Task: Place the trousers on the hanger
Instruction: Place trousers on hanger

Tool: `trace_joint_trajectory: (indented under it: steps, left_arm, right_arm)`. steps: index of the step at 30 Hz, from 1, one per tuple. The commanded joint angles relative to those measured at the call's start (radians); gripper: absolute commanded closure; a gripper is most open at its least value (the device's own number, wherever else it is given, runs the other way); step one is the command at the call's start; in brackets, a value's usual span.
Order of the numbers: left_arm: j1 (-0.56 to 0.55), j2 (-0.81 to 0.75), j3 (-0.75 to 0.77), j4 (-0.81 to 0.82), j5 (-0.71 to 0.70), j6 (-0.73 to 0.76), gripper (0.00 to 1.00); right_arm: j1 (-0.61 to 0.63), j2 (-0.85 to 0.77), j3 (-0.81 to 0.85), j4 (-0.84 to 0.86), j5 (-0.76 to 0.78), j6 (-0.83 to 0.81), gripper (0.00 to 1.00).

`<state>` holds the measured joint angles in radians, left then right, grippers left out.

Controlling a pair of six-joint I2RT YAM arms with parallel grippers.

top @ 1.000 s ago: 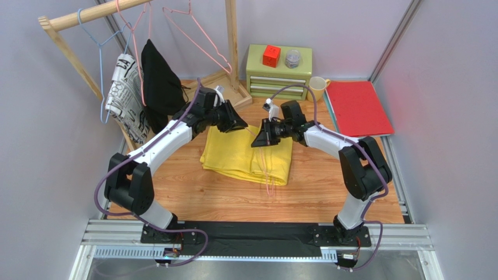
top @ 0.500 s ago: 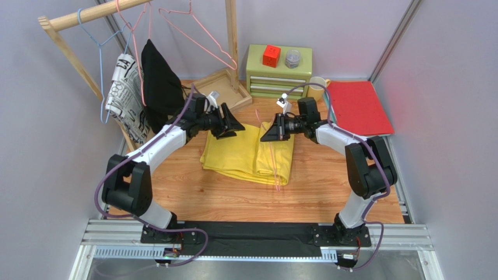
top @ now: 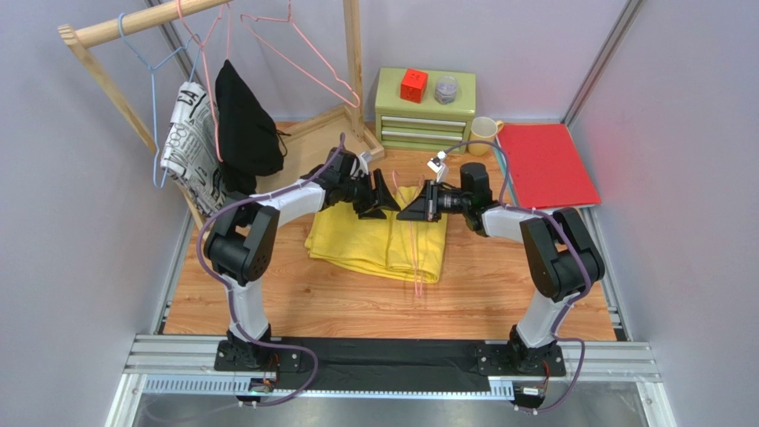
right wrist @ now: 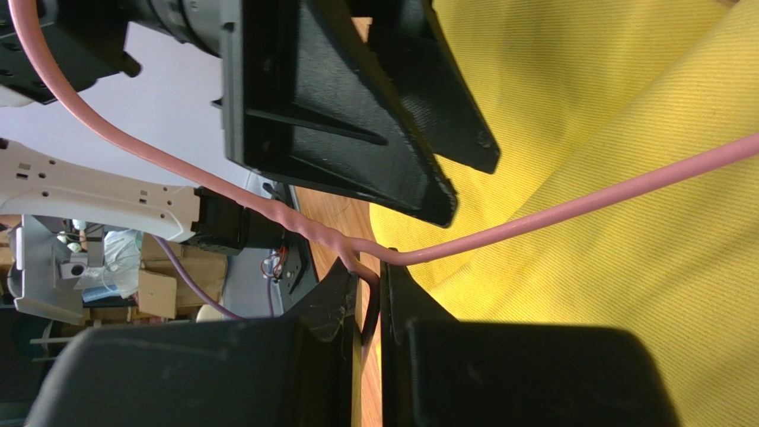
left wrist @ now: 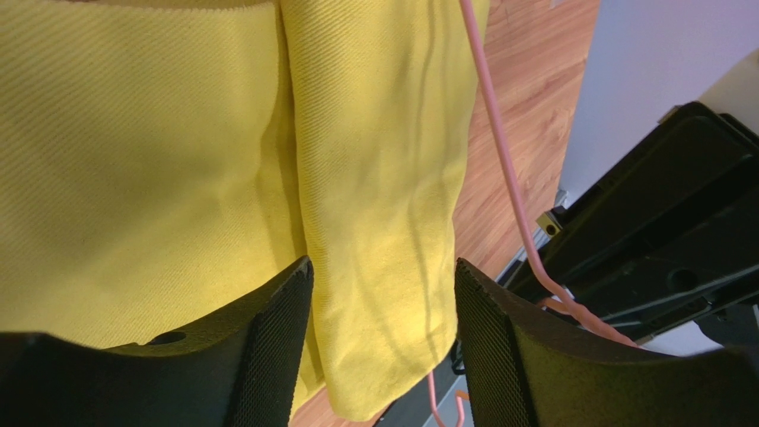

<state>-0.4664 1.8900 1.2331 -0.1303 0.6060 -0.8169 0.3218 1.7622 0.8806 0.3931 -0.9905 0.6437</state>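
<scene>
The right hand (right wrist: 365, 285) is clamped on the hanger (right wrist: 570, 209) — its fingers pinch the pink wire right at the twisted neck, where the hook meets the shoulders. From there one shoulder of the wire runs out across yellow cloth. The left hand (left wrist: 381, 294) stands with its fingers apart and holds nothing; between them shows a folded edge of the trousers (left wrist: 134, 160), just below.

The trousers lie folded in several layers in the middle of the tabletop (top: 294, 302), between the two arms and rather toward the far side. The hanger rests over their right part, and its near end pokes past the cloth's near edge onto the wood.

The cloth looks soft and limp — lifted by one layer it would likely sag and fall out of its fold, so a pinch through the whole thickness at the folded edge seems the best hold. The wire is thin, stiff and light. It may swivel in the grip, though the twisted neck should give the fingers some bite.
</scene>
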Motion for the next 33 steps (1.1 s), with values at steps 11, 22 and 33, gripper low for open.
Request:
trace_joint_trajectory:
  steps: [11,22,33]
  left_arm:
    - [-0.083,0.150,0.147,-0.060,-0.123,0.098,0.29]
    - [-0.083,-0.028,0.147,-0.083,-0.075,0.076,1.00]
    - [0.047,-0.226,0.220,-0.557,-0.184,0.274,1.00]
  right_arm:
    - [-0.033,-0.001,-0.104,0.245,-0.022,0.189,1.00]
    - [-0.064,-0.036,-0.091,0.234,-0.022,0.224,1.00]
    - [0.025,0.086,-0.003,0.521,0.033,0.449,1.00]
